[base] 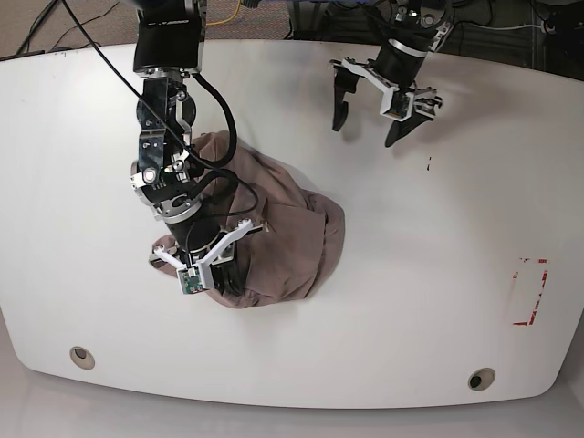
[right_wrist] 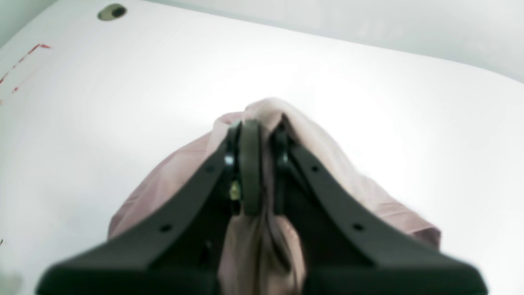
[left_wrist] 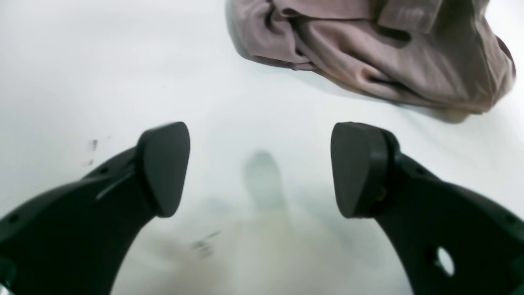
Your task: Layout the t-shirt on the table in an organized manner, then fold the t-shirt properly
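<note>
Left pincer (left_wrist: 260,170): nearest the robot's side; fingers spread wide with nothing between them, above bare surface and apart from the cloth. This spacing probably leaves it ready to take a second hold.
T-shirt (base: 294,239): bunched on the desk (base: 411,310), on the robot's right, beneath and around the right pincer (right_wrist: 265,164); neither laid flat nor folded. Soft, matt, mauve-brown fabric, with rounded outer folds, overlapping layers and fine wrinkles.
Right pincer: closed on a gathered ridge of the t-shirt, towards the heap's far side; the cloth rises to a peak at the fingers and drapes to either side. The grip presumably serves to draw out an edge; pulling from one point alone could drag the whole heap.
Desk: glossy, smooth and white, with rounded far corners; its slick face would probably let fabric slide easily.
Red tape marks (base: 522,323): thin, broken lines, well apart from the t-shirt.
Grommets (base: 482,380): two round, greyish fittings near the far edge.
</note>
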